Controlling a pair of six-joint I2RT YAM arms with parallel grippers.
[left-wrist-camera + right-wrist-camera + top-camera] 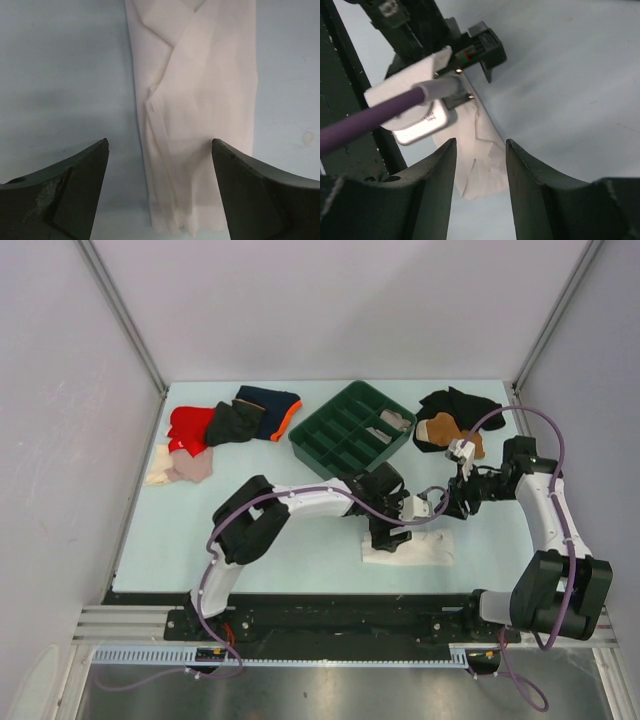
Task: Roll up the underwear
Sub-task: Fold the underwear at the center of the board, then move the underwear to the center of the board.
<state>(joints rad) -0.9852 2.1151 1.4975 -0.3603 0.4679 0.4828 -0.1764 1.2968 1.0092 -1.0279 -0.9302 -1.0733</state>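
The underwear (415, 550) is a small white cloth, folded into a long flat strip on the pale blue table near the front edge. In the left wrist view it (200, 90) runs away from the camera. My left gripper (386, 538) is open over the strip's left end, and its fingers (159, 146) straddle that end, holding nothing. My right gripper (449, 504) hovers just above and behind the strip's right end. It is open and empty (480, 145), and the cloth's corner (485, 167) shows between its fingers.
A green compartment tray (325, 411) stands behind the arms. Red (188, 426), navy-and-orange (270, 408) and pink-beige (190, 468) garments lie at the back left. Black and tan-brown garments (447, 426) lie at the back right. The left arm's wrist camera (420, 107) is close to my right gripper.
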